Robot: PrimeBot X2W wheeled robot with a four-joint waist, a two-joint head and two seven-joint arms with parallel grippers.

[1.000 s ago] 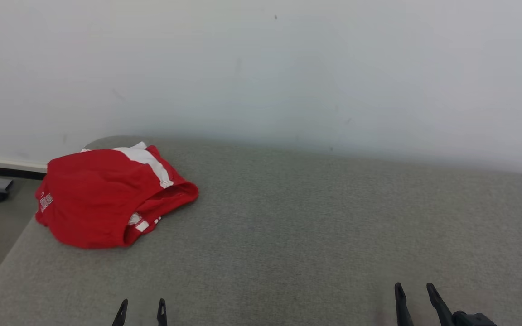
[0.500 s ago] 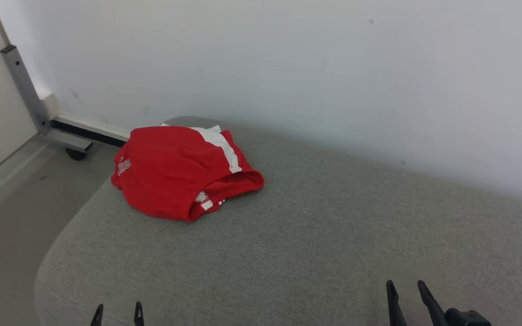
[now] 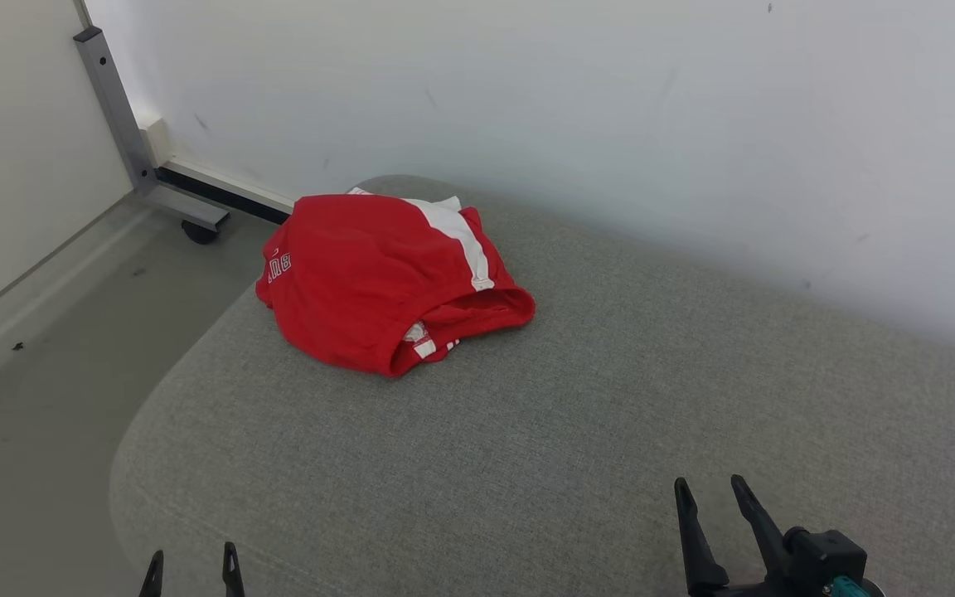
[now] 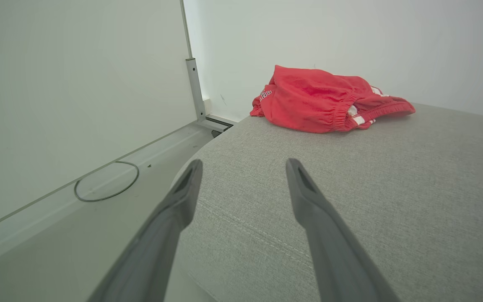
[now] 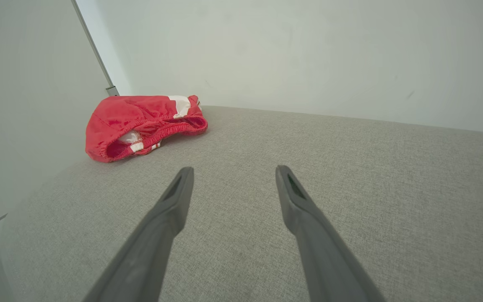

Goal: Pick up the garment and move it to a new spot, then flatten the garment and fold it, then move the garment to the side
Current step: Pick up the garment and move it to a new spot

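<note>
The garment [image 3: 378,278] is a bunched pair of red shorts with white side stripes, lying near the far left corner of the grey cushioned surface [image 3: 577,431]. Its elastic waistband faces me in the left wrist view [image 4: 325,102] and the right wrist view [image 5: 141,126]. My left gripper [image 3: 193,562] is open at the near left edge of the surface, well short of the garment. My right gripper [image 3: 711,491] stands open at the near right, empty, also far from it. In each wrist view the fingers [image 4: 308,197] [image 5: 292,197] are spread with nothing between them.
A white wall [image 3: 610,124] runs along the far side of the surface. Left of the surface is bare floor [image 3: 38,390] with a dark cable loop [image 4: 106,182], a metal post on a wheeled base [image 3: 125,124] and a pale side panel [image 4: 65,92].
The head camera has turned left, bringing the floor, post and side panel into view. The garment lies as before. Both grippers remain open and low at the near edge.
</note>
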